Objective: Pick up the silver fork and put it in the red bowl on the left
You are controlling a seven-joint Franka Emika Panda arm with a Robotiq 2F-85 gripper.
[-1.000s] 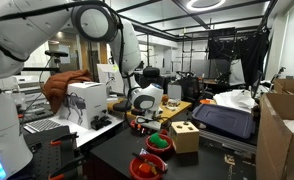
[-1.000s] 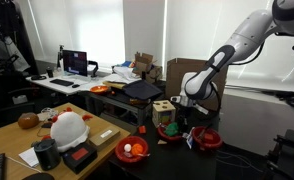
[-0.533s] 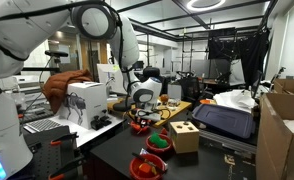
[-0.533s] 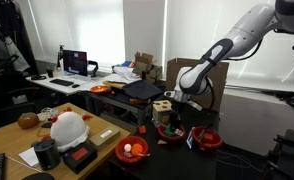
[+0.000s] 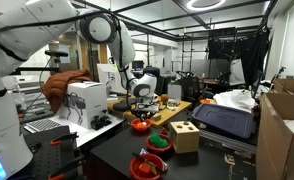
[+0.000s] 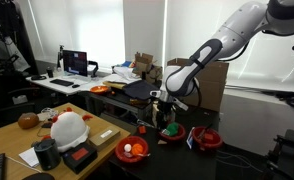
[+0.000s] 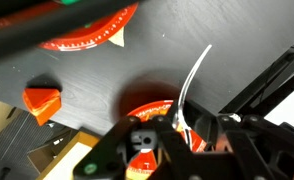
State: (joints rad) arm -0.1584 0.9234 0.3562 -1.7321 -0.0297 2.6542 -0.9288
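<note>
In the wrist view my gripper [image 7: 179,118] is shut on the silver fork [image 7: 197,65], whose thin curved shaft sticks up past the fingers. Directly beneath the jaws lies the red bowl [image 7: 147,112], small and round with an orange-red inside, on the dark table. In an exterior view the gripper [image 5: 139,100] hangs a little above that red bowl [image 5: 140,126]. The arm also reaches down to the gripper [image 6: 160,102] in the other exterior view, where the fork is too small to make out.
A second red bowl with green pieces [image 7: 87,35] [image 5: 157,143] lies close by, beside a tan wooden box [image 5: 184,135]. A small orange block [image 7: 42,100] sits on the table. Another red bowl [image 5: 147,167] stands near the front edge. Clutter surrounds the table.
The arm has swung sideways with the fork held in the jaws and now hangs over the red bowl. The jaws have stayed shut throughout.
</note>
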